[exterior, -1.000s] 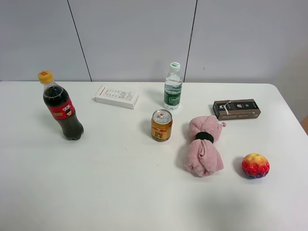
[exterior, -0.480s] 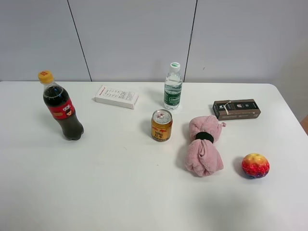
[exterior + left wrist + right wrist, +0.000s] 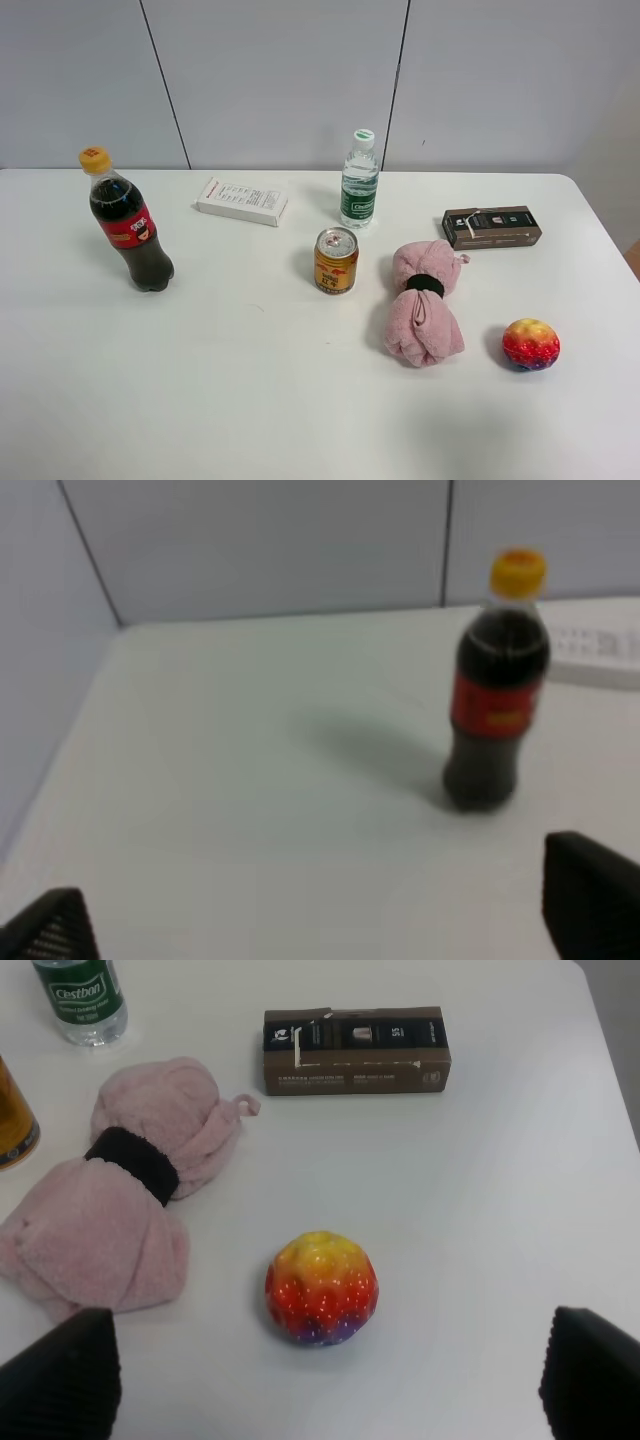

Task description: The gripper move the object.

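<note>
The pink rolled towel bundle (image 3: 424, 300) with a black band lies on the white table (image 3: 250, 380), right of the middle, between the can and the ball. It also shows in the right wrist view (image 3: 125, 1210). My right gripper (image 3: 325, 1385) hovers open above the table near the ball, a short way from the towel; only its black fingertips (image 3: 60, 1375) show. My left gripper (image 3: 320, 920) is open and empty, facing the cola bottle; its black fingertips (image 3: 590, 890) show at the frame corners. Neither arm appears in the exterior view.
A cola bottle (image 3: 130, 225) stands at the left. A white box (image 3: 242, 201), a water bottle (image 3: 359, 180) and a brown box (image 3: 492, 227) lie along the back. A yellow can (image 3: 336, 261) stands left of the towel. A red-yellow ball (image 3: 531, 344) lies at its right.
</note>
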Robot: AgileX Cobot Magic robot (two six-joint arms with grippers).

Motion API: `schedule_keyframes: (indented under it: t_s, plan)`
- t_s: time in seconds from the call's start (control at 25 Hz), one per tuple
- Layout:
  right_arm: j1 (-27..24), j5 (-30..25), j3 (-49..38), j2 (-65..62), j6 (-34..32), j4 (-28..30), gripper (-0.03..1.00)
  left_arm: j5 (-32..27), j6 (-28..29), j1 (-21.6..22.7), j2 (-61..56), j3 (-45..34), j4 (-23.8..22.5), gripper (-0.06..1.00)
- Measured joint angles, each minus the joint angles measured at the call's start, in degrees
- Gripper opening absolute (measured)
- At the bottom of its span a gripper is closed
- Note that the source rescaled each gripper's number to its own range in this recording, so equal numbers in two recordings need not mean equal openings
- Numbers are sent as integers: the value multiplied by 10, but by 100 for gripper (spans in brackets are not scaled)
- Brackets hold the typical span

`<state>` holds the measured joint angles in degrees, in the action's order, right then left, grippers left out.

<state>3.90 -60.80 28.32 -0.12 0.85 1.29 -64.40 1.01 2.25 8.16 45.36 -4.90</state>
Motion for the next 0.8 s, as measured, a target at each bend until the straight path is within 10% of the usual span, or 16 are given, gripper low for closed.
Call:
schedule_keyframes:
  t_s: [0.8]
  plan:
    - [0,0,0,0,0,0,100,29,-93,1,-85,-156,100,81]
